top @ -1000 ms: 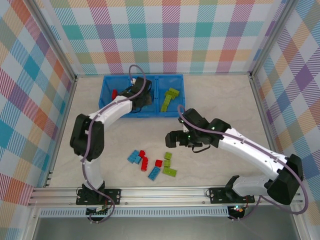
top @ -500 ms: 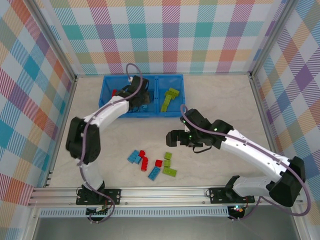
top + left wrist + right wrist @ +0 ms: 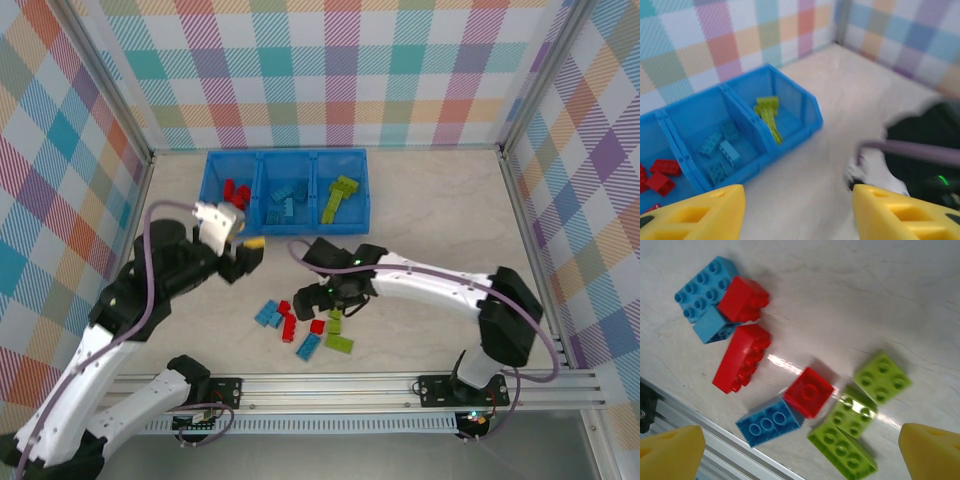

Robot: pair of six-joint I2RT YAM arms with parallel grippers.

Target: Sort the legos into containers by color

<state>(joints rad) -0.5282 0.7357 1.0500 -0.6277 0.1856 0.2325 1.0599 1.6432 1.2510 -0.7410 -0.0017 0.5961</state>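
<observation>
Bright blue tray (image 3: 287,153) at the far side, three compartments: red bricks (image 3: 236,193) left; light blue bricks (image 3: 282,204) middle; lime green bricks (image 3: 340,197) right; loose mixed cluster (image 3: 305,325) lying nearer on the desk (image 3: 430,205), several touching.

Red, blue and green legos (image 3: 809,391) lie clustered beneath the wide-spread right tool (image 3: 800,449).

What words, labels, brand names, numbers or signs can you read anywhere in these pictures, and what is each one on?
None: no text can be read in any view.
Studs of the red lego: any embossed mark is too small to read.
Blue tray: plain walls, no label.
Checked walls: coloured pattern only, no lettering.
</observation>
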